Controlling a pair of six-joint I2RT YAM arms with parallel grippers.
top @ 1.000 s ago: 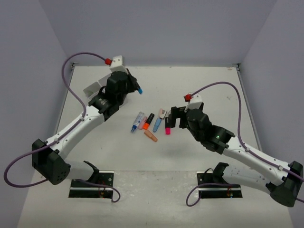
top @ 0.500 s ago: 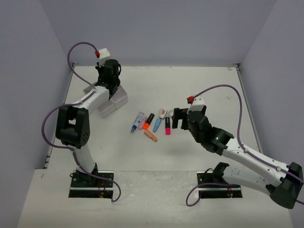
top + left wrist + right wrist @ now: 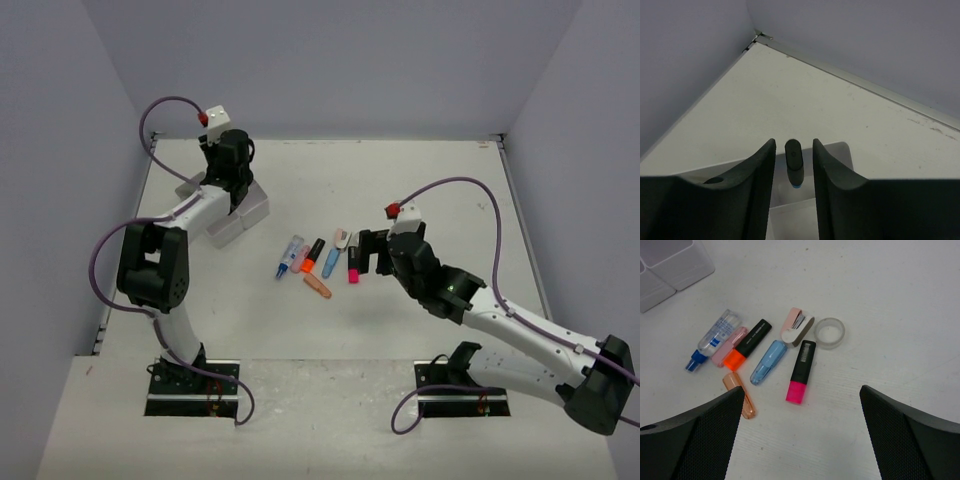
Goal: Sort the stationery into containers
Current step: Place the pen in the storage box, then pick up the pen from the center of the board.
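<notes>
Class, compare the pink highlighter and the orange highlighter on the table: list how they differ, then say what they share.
The pink highlighter has a pink end; the orange highlighter has an orange end. In the right wrist view the pink highlighter points almost straight down the picture, while the orange highlighter slants. Both have black bodies and lie flat on the table.

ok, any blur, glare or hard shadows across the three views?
Top external: even diffuse light, soft shadows, no glare on the table. Left wrist: left gripper near-black and soft-edged up close, the dark pen between its fingers dim. Right wrist: pink highlighter and tape roll crisp, right gripper slightly out of focus.
</notes>
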